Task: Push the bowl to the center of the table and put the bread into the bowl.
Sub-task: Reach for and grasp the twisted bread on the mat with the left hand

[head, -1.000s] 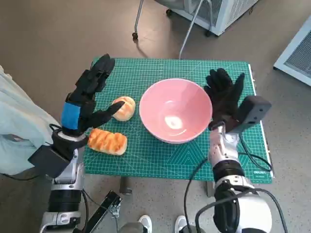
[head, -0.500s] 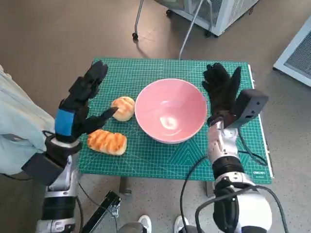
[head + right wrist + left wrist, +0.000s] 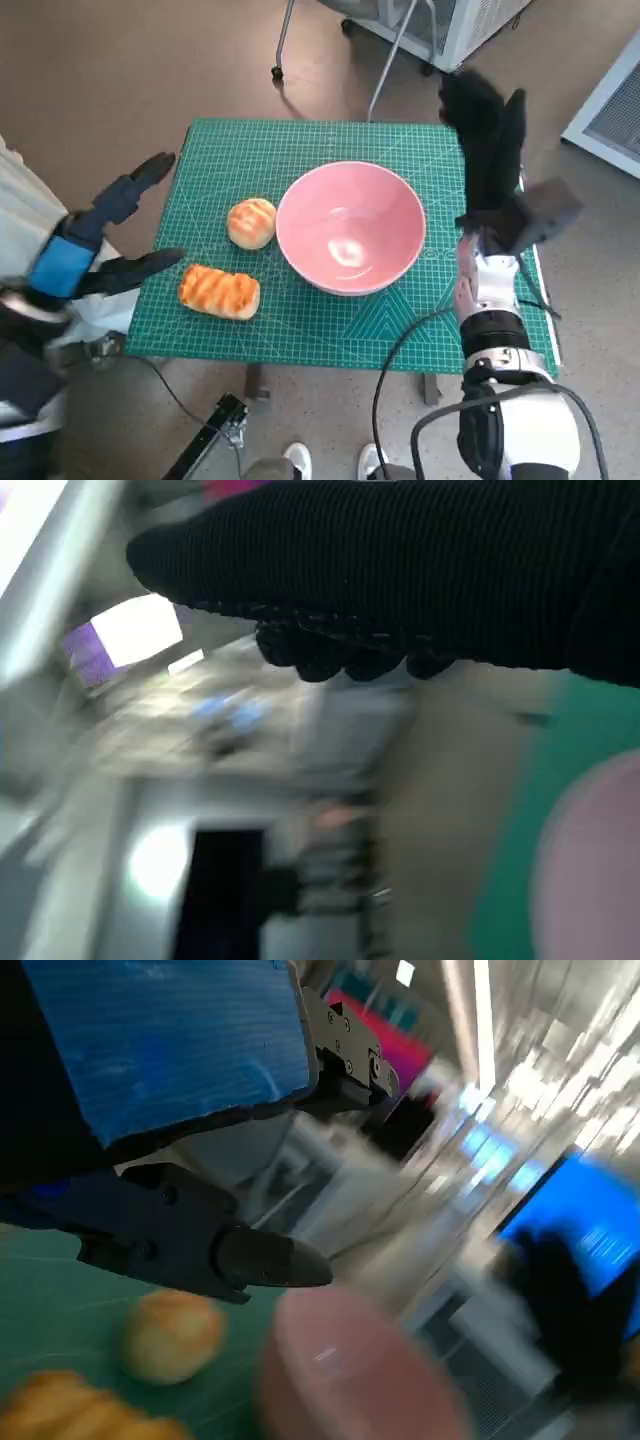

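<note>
Bowl (image 3: 351, 226) sits near the counter (image 3: 300, 330) middle, round bread (image 3: 251, 222) just beside it, so we judge pushing done, our left hand (image 3: 95, 250) and right hand (image 3: 488, 130) spread, holding nothing.

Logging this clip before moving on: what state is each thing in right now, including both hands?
pink bowl: upright, empty, near the mat's middle.
round bun: on the mat beside the bowl, not in it.
long striped bread: lying on the mat, untouched.
left hand: open, off the mat's edge, holding nothing.
right hand: open, raised by the far corner, clear of the bowl.
</note>
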Available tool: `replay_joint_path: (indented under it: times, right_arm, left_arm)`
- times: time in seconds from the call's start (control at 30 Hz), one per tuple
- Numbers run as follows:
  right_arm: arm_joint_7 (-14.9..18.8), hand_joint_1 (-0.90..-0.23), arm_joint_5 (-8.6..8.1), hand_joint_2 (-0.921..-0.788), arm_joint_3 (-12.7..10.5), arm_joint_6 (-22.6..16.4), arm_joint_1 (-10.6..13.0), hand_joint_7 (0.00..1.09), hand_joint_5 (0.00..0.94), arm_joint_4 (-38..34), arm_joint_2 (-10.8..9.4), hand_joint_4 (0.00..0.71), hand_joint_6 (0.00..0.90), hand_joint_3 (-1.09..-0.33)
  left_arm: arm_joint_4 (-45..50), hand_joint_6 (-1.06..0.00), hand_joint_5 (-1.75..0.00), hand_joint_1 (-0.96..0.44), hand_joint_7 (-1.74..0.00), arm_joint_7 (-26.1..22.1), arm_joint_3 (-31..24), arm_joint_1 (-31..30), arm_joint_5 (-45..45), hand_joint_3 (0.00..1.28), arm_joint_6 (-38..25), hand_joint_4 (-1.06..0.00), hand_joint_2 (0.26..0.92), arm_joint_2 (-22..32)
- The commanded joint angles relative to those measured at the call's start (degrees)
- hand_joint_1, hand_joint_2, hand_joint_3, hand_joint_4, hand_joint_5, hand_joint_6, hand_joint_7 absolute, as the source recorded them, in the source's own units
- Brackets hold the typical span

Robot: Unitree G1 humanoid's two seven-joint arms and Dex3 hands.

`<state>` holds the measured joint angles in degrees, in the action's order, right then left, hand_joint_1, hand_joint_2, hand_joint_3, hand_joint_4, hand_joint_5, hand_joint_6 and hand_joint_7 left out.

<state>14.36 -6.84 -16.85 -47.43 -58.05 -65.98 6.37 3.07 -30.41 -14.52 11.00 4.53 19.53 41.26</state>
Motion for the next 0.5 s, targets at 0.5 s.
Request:
replay_joint_path:
  times: [0.5]
  right_arm:
    - [16.8,-0.666,-9.08,-0.921,6.1,-2.33,8.1,0.89,0.004,20.16,-1.61,0.315,0.003,-0.788]
  left_arm:
    - [11.06,-0.36,0.0,-0.15,-0.01,-11.13,9.02,-1.08,-10.03,0.0,-18.67,-0.19,0.821,11.55]
